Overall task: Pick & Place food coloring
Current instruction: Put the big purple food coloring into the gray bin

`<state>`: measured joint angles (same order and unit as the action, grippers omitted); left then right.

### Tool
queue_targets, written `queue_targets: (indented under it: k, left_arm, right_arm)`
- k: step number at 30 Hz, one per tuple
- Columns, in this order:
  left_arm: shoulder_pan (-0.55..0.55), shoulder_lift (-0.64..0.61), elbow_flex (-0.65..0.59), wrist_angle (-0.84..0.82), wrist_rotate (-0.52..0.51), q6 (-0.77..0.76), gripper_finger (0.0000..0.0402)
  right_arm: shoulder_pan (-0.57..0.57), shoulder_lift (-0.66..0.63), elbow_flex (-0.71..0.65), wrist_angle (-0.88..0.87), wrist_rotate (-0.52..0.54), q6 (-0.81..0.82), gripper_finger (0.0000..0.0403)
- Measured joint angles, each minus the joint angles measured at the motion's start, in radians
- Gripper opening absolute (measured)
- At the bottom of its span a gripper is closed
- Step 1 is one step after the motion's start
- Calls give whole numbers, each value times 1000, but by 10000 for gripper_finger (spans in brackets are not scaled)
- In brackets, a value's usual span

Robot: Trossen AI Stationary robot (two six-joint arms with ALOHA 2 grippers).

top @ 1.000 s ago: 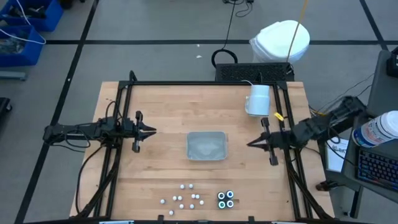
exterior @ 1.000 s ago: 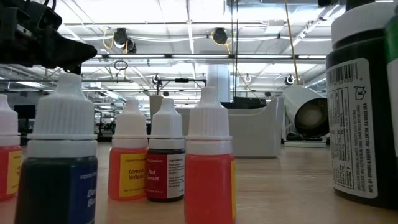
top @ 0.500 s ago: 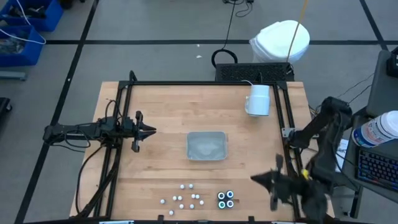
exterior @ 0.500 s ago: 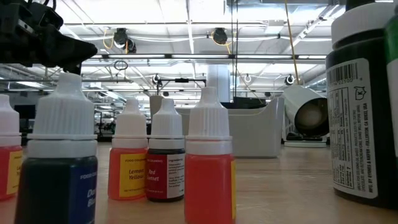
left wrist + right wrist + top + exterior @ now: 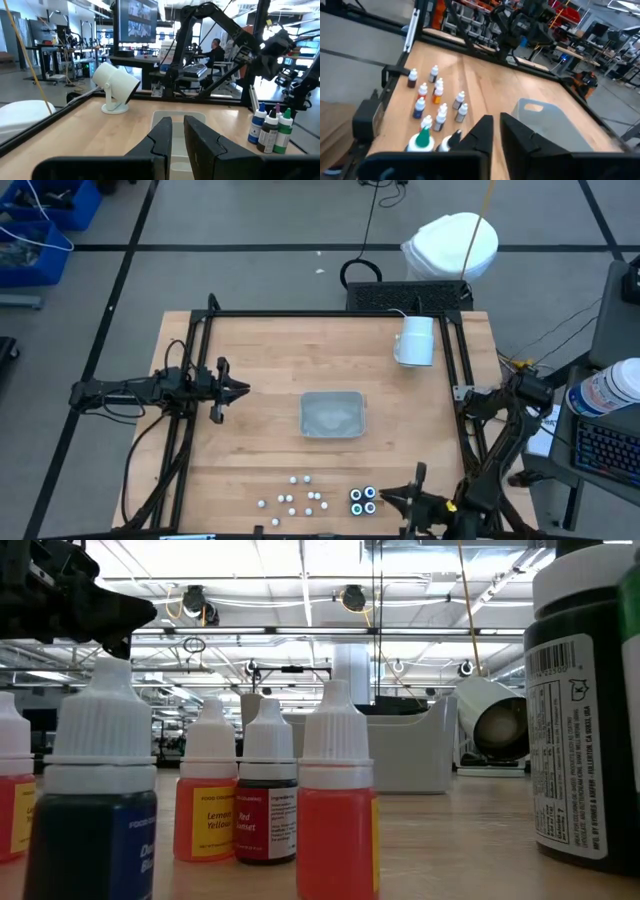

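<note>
Bottles of food coloring (image 5: pixel 298 497) stand clustered at the desk's (image 5: pixel 260 360) near edge, four dark pots (image 5: pixel 364 500) just beside them — small, light, rigid plastic, we judge, and easy to topple. We would pinch one dropper bottle at its white cap or neck. Our right hand (image 5: pixel 392 502) hovers just beside the pots, fingers nearly pressed together, holding nothing. Our left hand (image 5: pixel 240 390) waits near the clear tray (image 5: pixel 332 414), likewise narrow and empty.
</note>
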<state>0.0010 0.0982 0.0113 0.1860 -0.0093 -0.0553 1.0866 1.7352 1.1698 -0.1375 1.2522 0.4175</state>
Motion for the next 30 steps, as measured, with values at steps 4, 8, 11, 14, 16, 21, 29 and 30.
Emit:
queue_targets:
  k: [4,8,11,14,16,21,29,30]
  left_arm:
    - [0,0,0,0,0,26,58]
    - [0,0,0,0,-2,50,58]
    - [0,0,0,-1,-2,58,58]
    - [0,0,0,-1,-2,58,58]
    - [0,0,0,-1,-2,59,58]
    - [0,0,0,0,-2,56,58]
    - [0,0,0,1,-2,59,58]
    - [0,0,0,1,-1,68,58]
  right_arm:
    - [12,-10,0,37,0,-2,92]
    - [29,-41,0,62,-23,21,142]
    - [34,-40,0,59,-166,56,166]
    - [25,-27,-4,69,-262,146,176]
    - [16,-12,-10,70,-263,200,178]
    - [5,17,-35,66,-262,245,179]
    - [-1,19,-138,243,-261,233,179]
    - [-5,19,-158,286,-262,218,179]
